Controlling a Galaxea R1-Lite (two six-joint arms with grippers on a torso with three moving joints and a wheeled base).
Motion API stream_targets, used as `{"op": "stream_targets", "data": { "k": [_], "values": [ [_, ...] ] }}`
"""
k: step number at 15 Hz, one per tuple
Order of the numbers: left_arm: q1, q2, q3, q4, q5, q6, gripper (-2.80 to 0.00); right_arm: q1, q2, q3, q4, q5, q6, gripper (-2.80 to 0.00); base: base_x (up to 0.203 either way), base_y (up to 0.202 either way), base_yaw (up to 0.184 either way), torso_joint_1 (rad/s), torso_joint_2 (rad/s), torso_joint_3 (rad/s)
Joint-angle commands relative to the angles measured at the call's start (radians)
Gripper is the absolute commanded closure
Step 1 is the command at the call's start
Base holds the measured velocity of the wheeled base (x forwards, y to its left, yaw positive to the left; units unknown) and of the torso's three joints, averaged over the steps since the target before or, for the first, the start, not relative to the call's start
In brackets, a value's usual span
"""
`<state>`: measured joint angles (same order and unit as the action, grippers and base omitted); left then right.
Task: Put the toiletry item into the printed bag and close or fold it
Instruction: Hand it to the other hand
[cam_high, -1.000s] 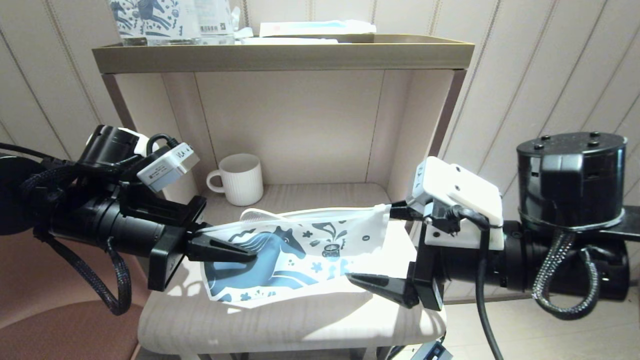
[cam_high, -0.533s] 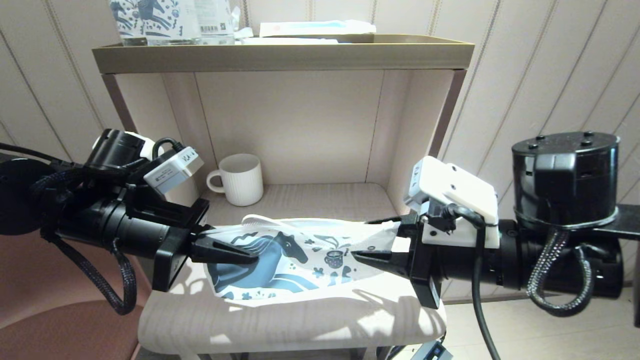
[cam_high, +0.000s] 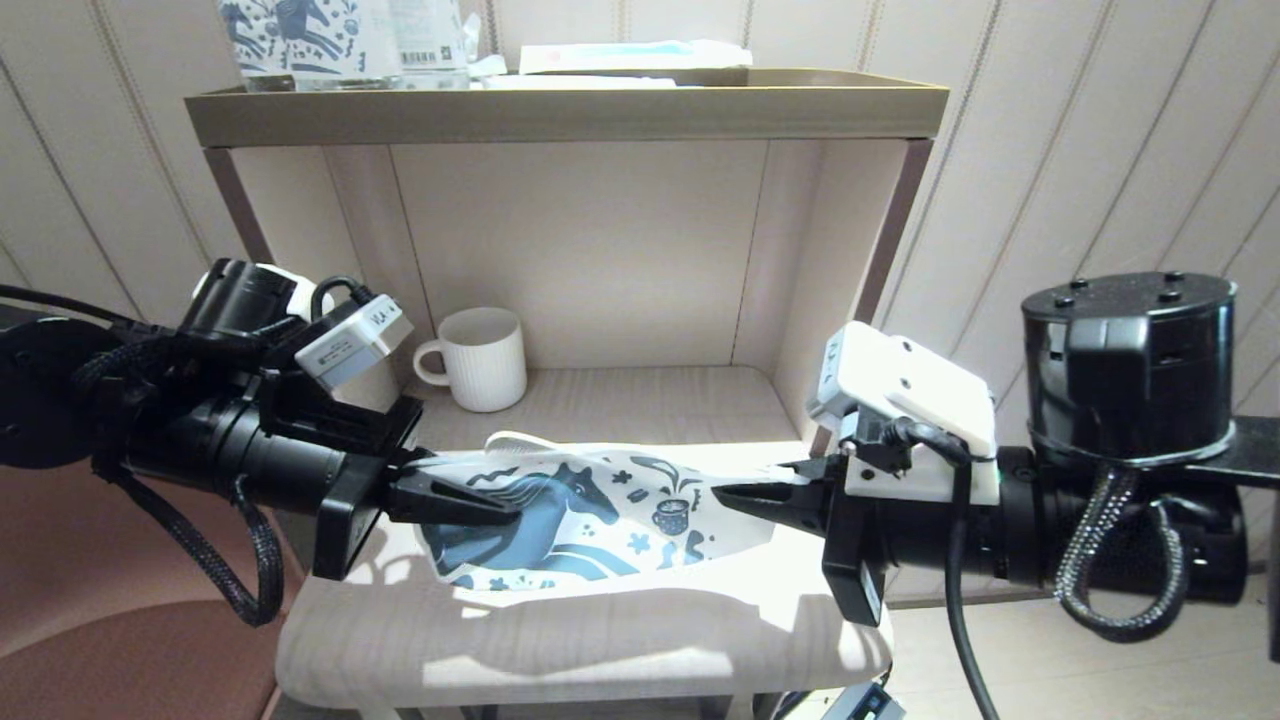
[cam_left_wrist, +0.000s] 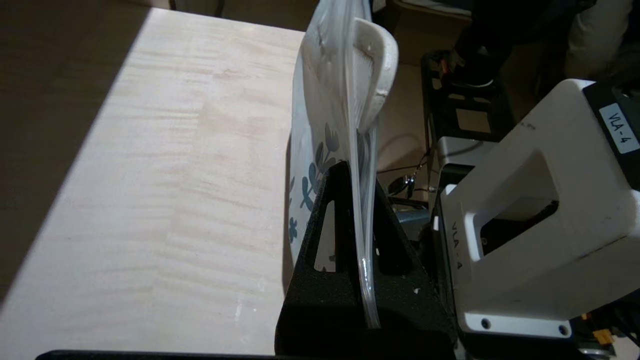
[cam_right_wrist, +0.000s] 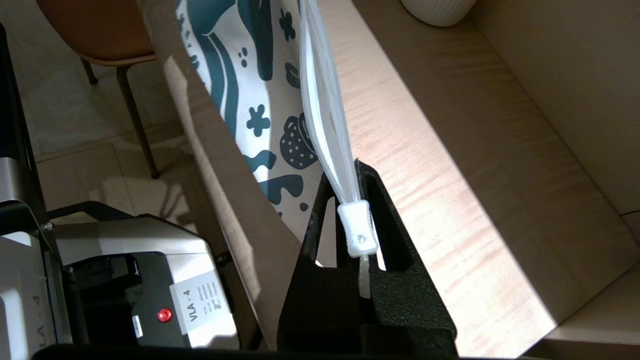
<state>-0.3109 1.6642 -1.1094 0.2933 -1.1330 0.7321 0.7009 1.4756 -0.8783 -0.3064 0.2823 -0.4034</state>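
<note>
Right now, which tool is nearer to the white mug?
Left. The left tool grips the printed bag's end just in front of the white mug; the right tool grips the bag's far end, further from the mug.

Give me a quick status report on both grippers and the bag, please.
Left gripper shut on printed bag. Right gripper shut on slider tab at the other end. Toiletry item inside, rounded end protruding. White mug behind, clear of bag.

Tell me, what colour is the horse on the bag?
Dark blue, on the white printed bag; head view.
</note>
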Motion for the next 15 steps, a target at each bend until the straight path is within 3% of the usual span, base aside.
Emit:
{"op": "stream_targets", "data": {
  "k": [1,3,5,15],
  "values": [
    [0.068,0.041,-0.022,-0.039,-0.012,-0.004,0.0,-0.001,-0.015,0.001,-0.001,0.001,-0.002,0.0,0.0,0.0,0.0,0.0,0.0,0.0],
    [0.158,0.048,-0.055,-0.057,-0.034,-0.01,0.0,-0.003,-0.021,0.004,0.018,0.0,-0.002,0.0,0.0,0.0,0.0,0.0,0.0,0.0],
    [0.216,0.038,-0.082,-0.056,-0.104,-0.011,0.0,-0.003,-0.02,0.001,0.02,0.001,-0.002,0.0,0.0,0.0,0.0,0.0,0.0,0.0],
    [0.158,0.046,-0.035,-0.052,-0.096,0.003,0.0,0.002,-0.012,0.002,0.02,0.001,-0.003,0.0,0.0,0.0,0.0,0.0,0.0,0.0]
  ]
}}
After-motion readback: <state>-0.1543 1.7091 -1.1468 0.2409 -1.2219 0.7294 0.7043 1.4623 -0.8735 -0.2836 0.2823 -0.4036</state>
